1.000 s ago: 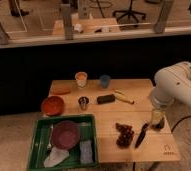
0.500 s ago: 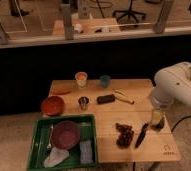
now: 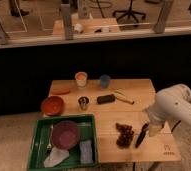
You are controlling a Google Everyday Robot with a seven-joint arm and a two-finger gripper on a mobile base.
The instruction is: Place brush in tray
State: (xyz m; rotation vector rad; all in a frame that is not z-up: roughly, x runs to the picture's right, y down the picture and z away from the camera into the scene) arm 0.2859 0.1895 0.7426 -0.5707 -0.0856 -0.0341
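A: Since the hand comes first on the list, where is it?
B: Hand [image 3: 152, 130] hangs low over the right end of the table [image 3: 139, 89], at the tip of the white arm [image 3: 176, 106] that comes in from the right edge. Fingers spread wide, gripping nothing.
A: Brush?
B: Brush [image 3: 141, 136] lies on the table, slim and dark, slanted. Its upper end is just beside the hand and its lower end points toward the front edge. Can't tell whether the hand touches it.
A: Neighbours?
B: Dark grape bunch [image 3: 124, 135] just left of it, very close. Touching or apart, can't tell.
A: Tray?
B: Tray [image 3: 39, 142] is green with a raised rim and sits at the front left of the table, well apart from the brush, with the grape bunch between them. Inside: a dark red bowl [image 3: 65, 134] near the middle, a pale cloth [image 3: 55, 157] crumpled at the front, and a grey-blue block [image 3: 86, 150] right of the cloth.
A: Rest of the table, quick.
B: Orange-red bowl [image 3: 52, 105] just behind the tray's left end, with a small metal cup [image 3: 83, 103] to its right. Black block [image 3: 105, 98] further right, and a thin yellowish stick [image 3: 124, 96] just beside that. In the back row a cream cup [image 3: 81, 78] and a blue cup [image 3: 105, 80] stand upright near each other. A flat orange item [image 3: 61, 91] lies behind the orange-red bowl.
A: Brush in the tray?
B: No, it's on bare wood outside it, right of the grape bunch.
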